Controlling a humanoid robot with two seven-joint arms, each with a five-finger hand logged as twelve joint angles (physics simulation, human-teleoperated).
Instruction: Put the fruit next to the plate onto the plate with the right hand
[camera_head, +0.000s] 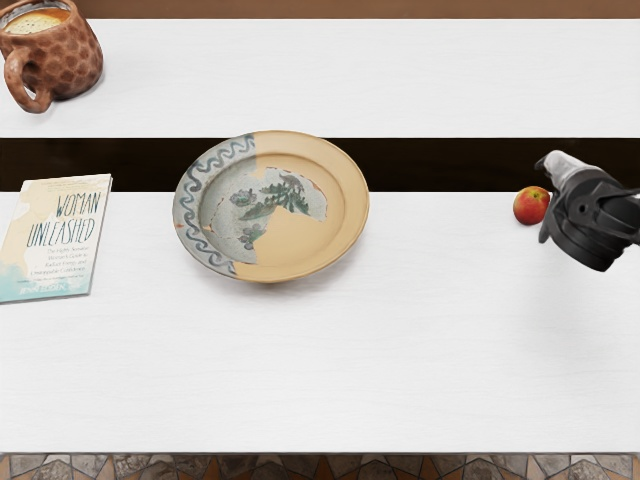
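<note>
Near the table's (400, 350) far edge the apple (531, 205) lies beside the right hand (590, 225) — grip state unclear.

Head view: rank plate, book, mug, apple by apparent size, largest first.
1. plate, clearly largest.
2-3. book and mug: they look alike. The mug is cut by the frame edge and sits farther back, so left unranked.
4. apple, clearly smallest.
</note>
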